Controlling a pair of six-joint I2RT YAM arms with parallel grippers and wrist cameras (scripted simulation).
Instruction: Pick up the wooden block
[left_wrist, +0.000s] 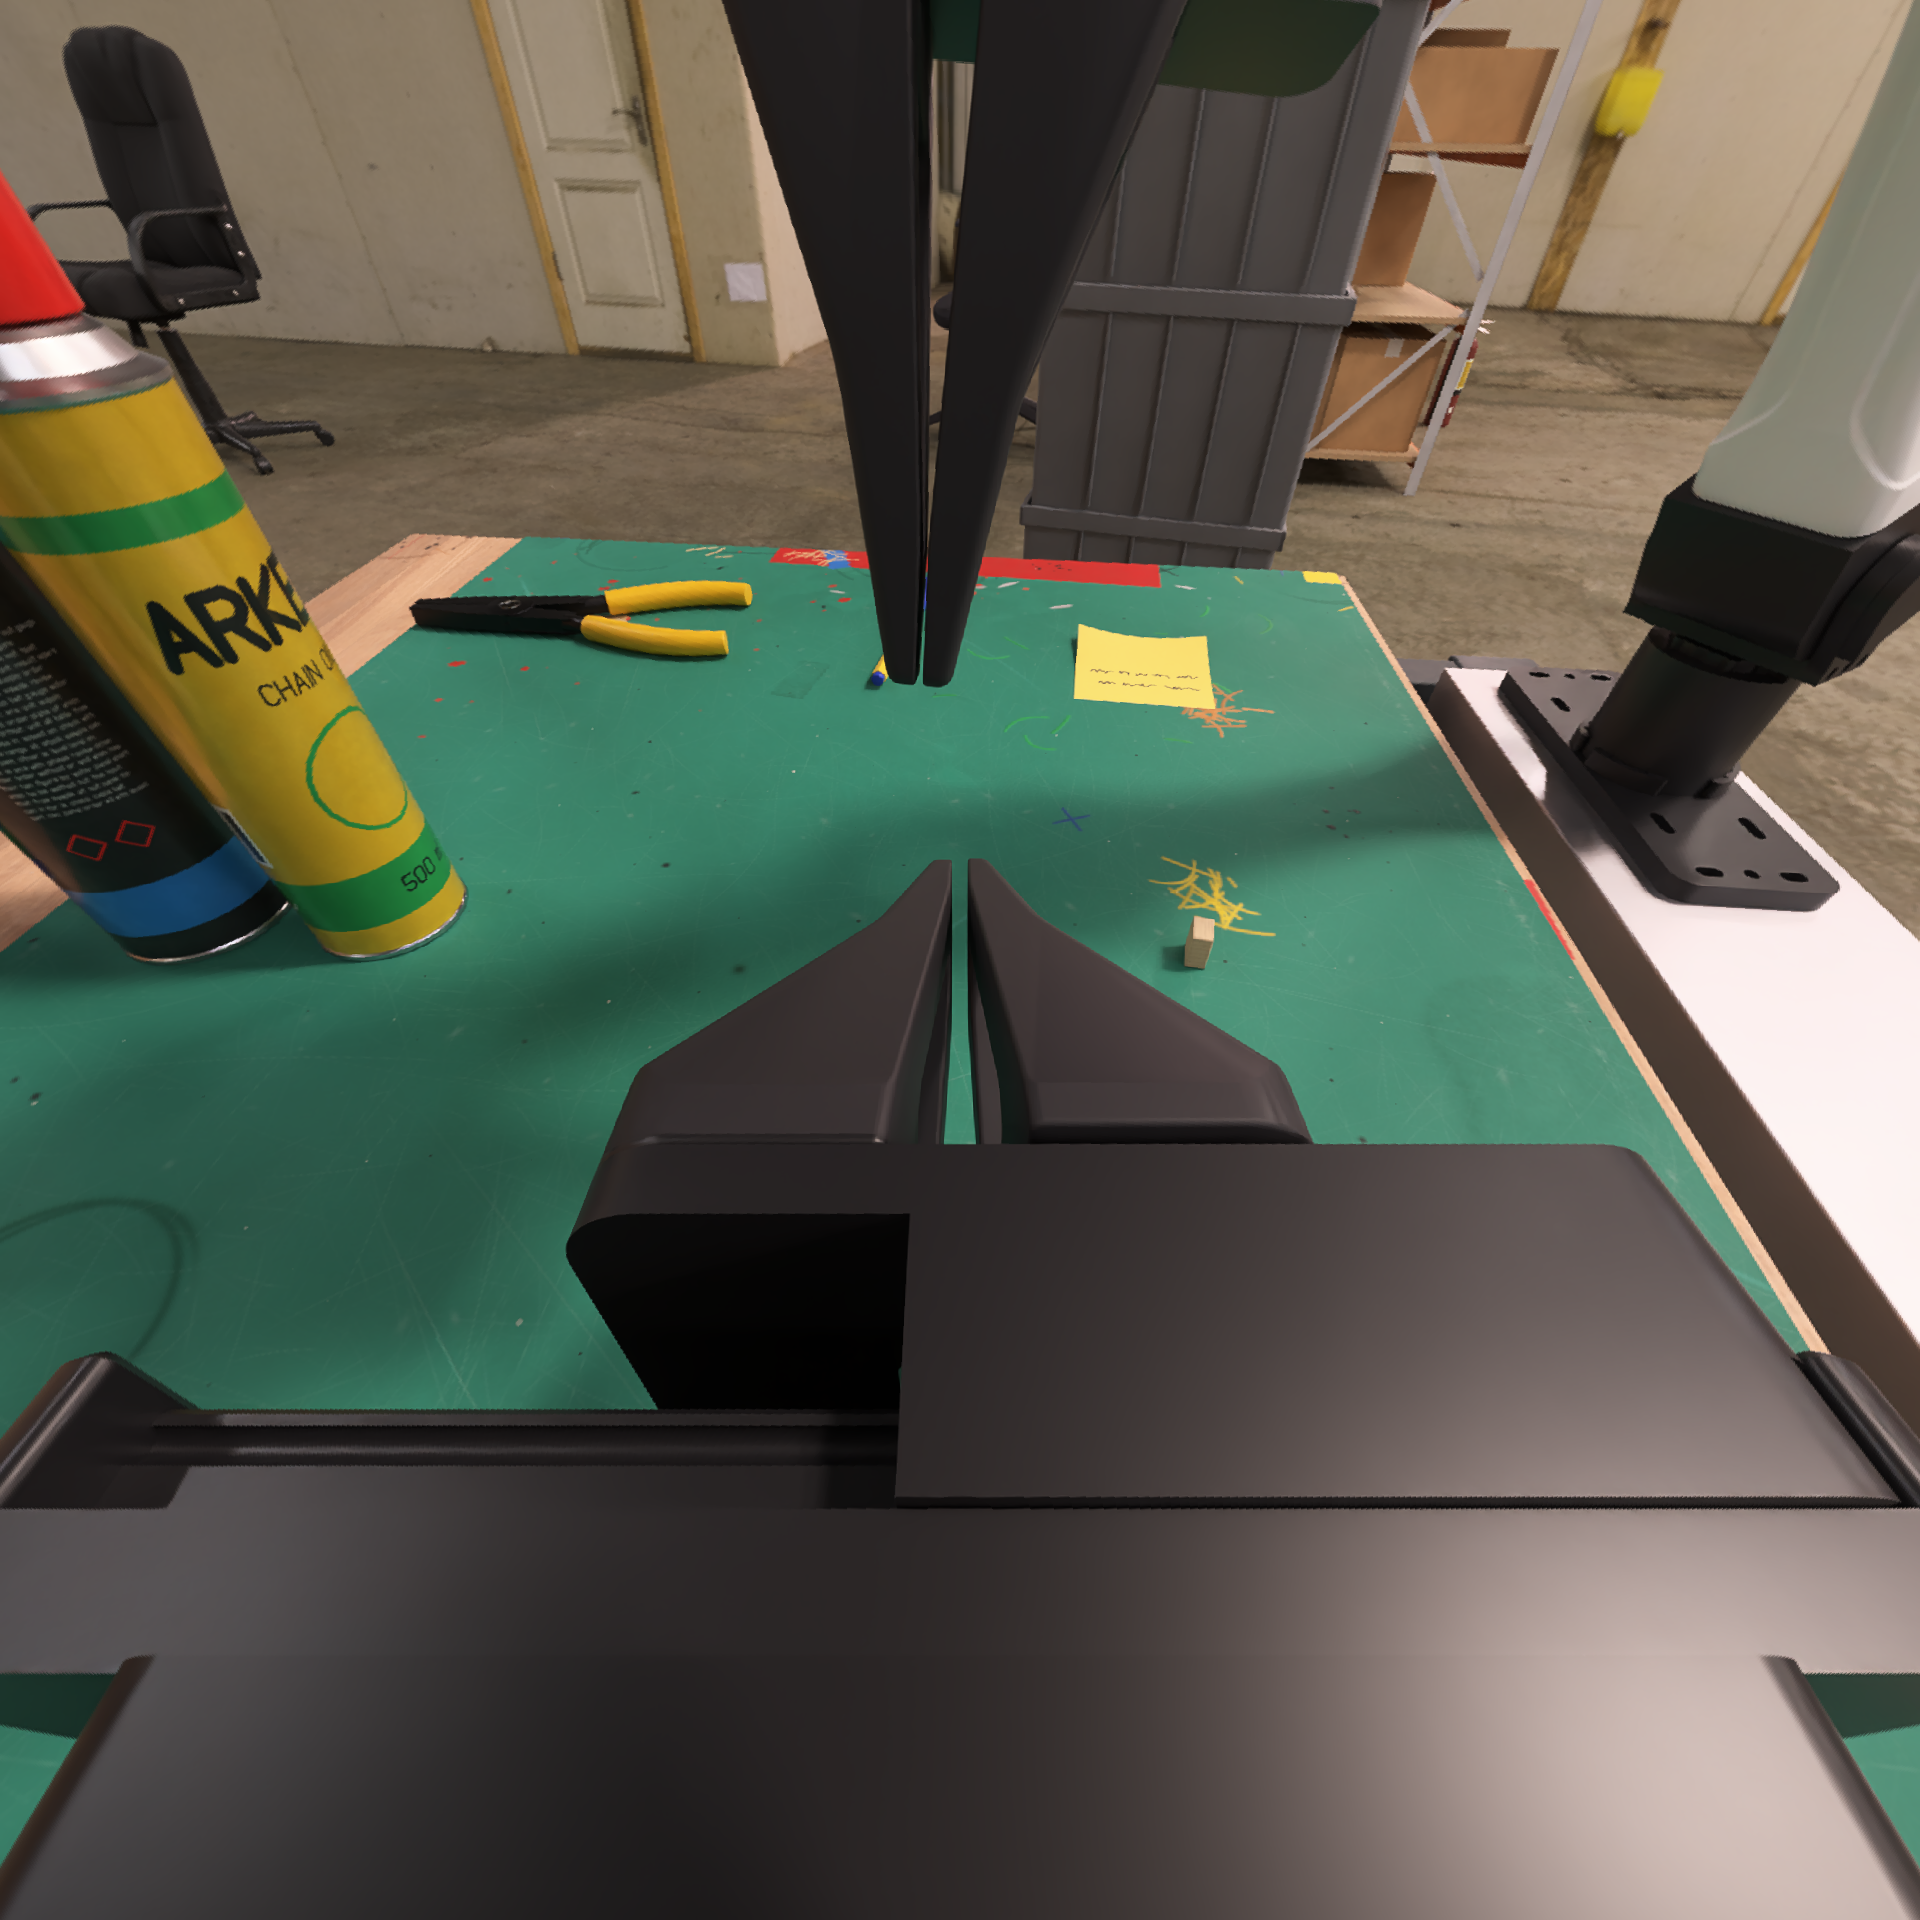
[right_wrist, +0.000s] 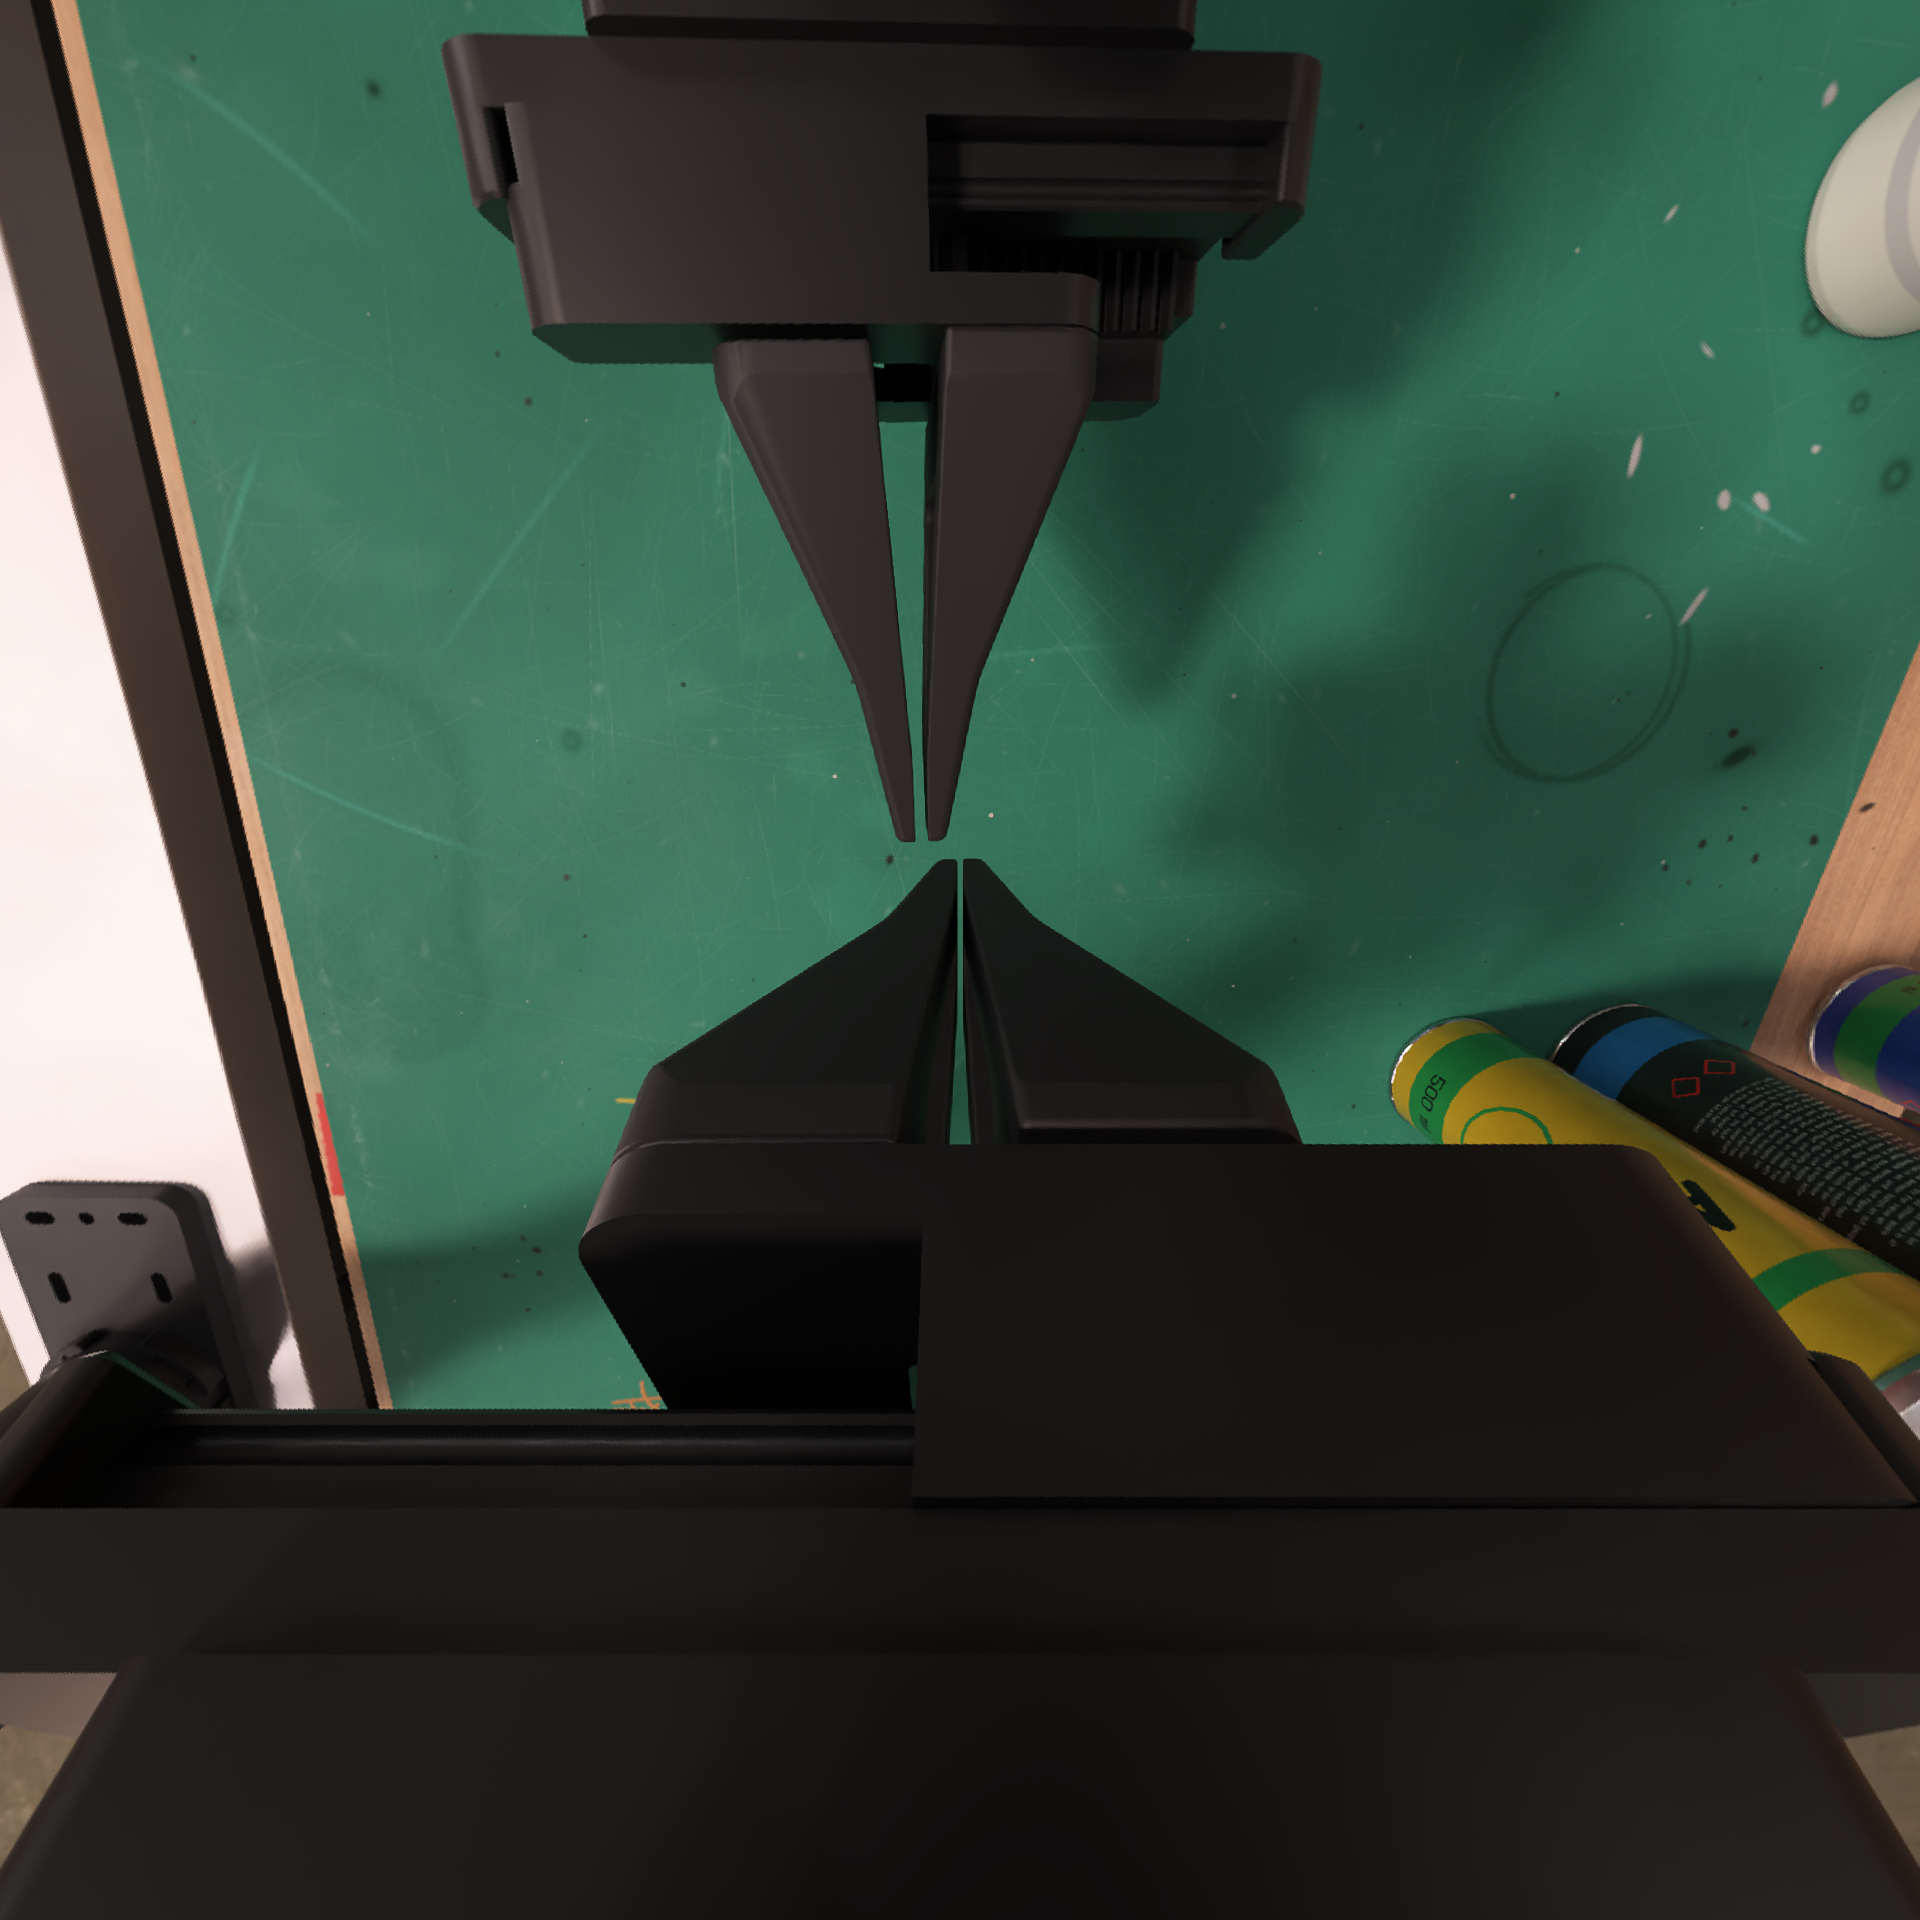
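Note:
A small pale wooden block stands on the green mat, next to yellow scribbles, to the right of my left gripper. The left gripper is shut and empty, a short way above the mat. My right gripper hangs down from above just beyond it, also shut and empty. In the right wrist view, my right gripper points down at the mat, tip to tip with the left gripper. The block does not show in that view.
Two spray cans stand at the left, also seen in the right wrist view. Yellow-handled pliers and a yellow sticky note lie at the far side. The right arm's base is bolted beyond the mat's right edge.

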